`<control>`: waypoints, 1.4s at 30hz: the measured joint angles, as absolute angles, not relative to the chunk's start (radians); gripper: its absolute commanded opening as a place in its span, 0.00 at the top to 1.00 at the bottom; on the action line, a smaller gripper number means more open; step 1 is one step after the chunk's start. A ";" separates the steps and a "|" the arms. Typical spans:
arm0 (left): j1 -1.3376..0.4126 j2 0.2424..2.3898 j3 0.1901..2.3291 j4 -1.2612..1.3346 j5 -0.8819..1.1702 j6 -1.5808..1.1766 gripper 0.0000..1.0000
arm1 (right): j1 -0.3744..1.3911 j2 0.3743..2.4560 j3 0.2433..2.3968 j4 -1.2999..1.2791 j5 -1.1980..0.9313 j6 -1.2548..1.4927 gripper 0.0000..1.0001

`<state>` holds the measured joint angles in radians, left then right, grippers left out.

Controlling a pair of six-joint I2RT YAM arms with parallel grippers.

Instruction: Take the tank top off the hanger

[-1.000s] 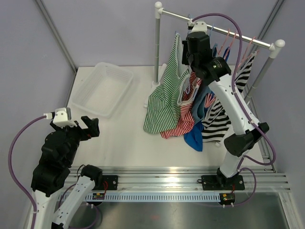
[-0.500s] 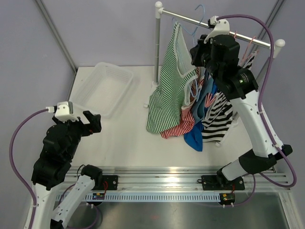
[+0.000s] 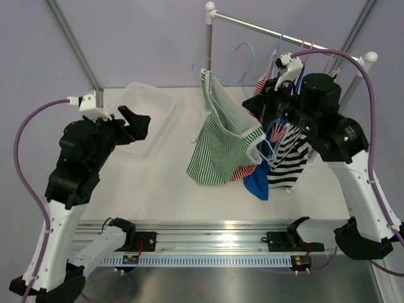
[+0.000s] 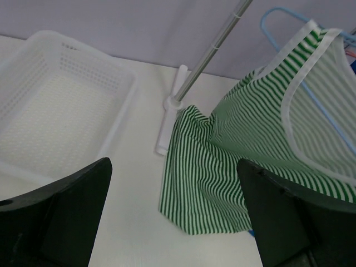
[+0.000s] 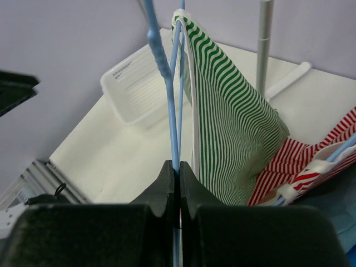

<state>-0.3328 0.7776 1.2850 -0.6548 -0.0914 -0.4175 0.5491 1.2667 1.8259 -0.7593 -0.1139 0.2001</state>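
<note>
Right wrist: right gripper (image 5: 178, 167) pinches hanger (image 5: 173, 128); tank top (image 5: 233, 128) draped.

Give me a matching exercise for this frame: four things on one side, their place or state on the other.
Things:
1. green striped tank top
2. blue hanger
3. white basket
4. left tool

Place or state:
A. open, holding nothing
B. on the table, left of the rack
C. clamped in the right tool
D. draped on the hanger

Pairs: 1-D, 2-C, 3-B, 4-A
</note>
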 measured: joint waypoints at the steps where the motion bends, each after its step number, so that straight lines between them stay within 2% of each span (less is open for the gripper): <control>1: -0.336 0.813 1.307 -0.643 -0.070 -0.425 0.01 | 0.551 1.251 1.818 -0.768 -0.145 0.193 1.00; 8: -0.448 0.999 1.423 -0.565 0.022 -0.439 0.01 | 0.583 1.192 1.778 -0.788 -0.290 0.171 1.00; 13: -0.627 1.077 1.517 -0.569 -0.078 -0.387 0.01 | 0.635 1.227 1.777 -0.784 -0.299 0.173 1.00; 16: -0.670 1.085 1.524 -0.587 -0.161 -0.346 0.01 | 0.681 1.267 1.780 -0.783 -0.286 0.174 1.00; 22: -0.671 1.109 1.524 -0.627 -0.292 -0.296 0.18 | 0.754 1.295 1.780 -0.783 -0.267 0.177 1.00; 30: -0.671 1.115 1.502 -0.656 -0.357 -0.284 0.31 | 0.766 1.295 1.781 -0.756 -0.217 0.177 1.00; 33: -0.671 1.115 1.487 -0.657 -0.359 -0.280 0.31 | 0.766 1.295 1.781 -0.739 -0.207 0.178 1.00; 42: -0.671 1.116 1.478 -0.633 -0.344 -0.278 0.22 | 0.766 1.293 1.780 -0.713 -0.230 0.181 1.00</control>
<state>-0.6712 1.1160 1.4784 -0.6334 -0.3439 -0.2783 0.7658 1.2930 1.7802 -0.7128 -0.2302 0.1814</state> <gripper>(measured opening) 0.759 0.031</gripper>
